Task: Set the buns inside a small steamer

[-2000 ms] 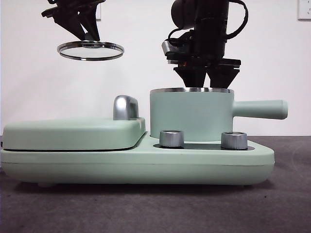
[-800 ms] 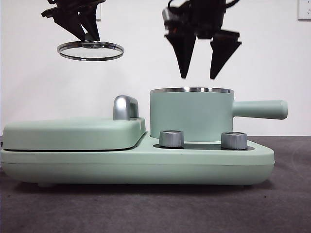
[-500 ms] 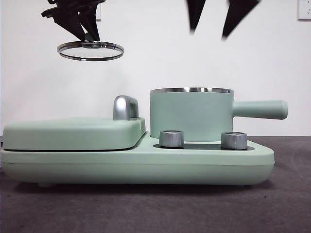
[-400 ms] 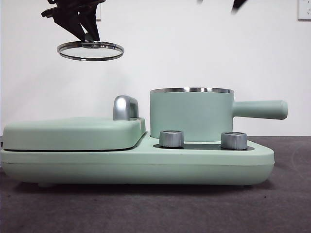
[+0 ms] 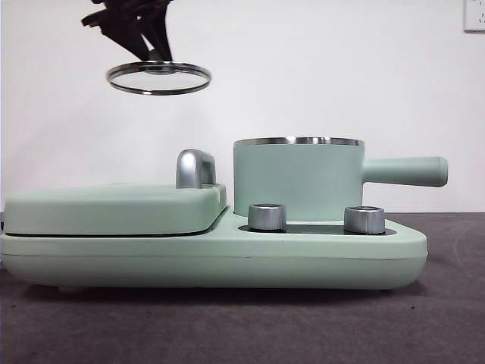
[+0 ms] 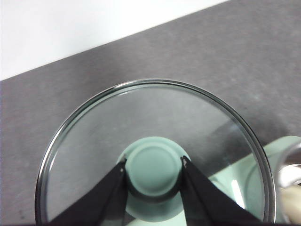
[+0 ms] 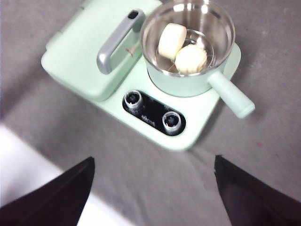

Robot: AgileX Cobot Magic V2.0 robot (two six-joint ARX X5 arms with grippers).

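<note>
The small steamer [image 5: 298, 180] is a mint-green pot with a steel rim and a straight side handle, standing open on the right of the appliance. From the right wrist view, both buns lie inside the steamer [image 7: 184, 83]: the smooth bun [image 7: 170, 40] and the ridged bun [image 7: 190, 57], side by side. My right gripper [image 7: 153, 162] is open and empty, high above the appliance and out of the front view. My left gripper [image 6: 154, 164] is shut on the green knob of the glass lid [image 6: 94, 141]. It holds the lid [image 5: 158, 78] level in the air, up and to the left of the steamer.
The flat mint-green griddle [image 5: 114, 208] with its steel handle [image 5: 195, 167] takes up the left of the appliance. Two steel knobs [image 5: 267, 216] sit on the front panel below the steamer. The steamer's side handle [image 5: 405, 171] sticks out to the right. The table is dark grey.
My right gripper has risen from just over the steamer and left the front view at the top. My left gripper has moved a little to the right with the lid.
</note>
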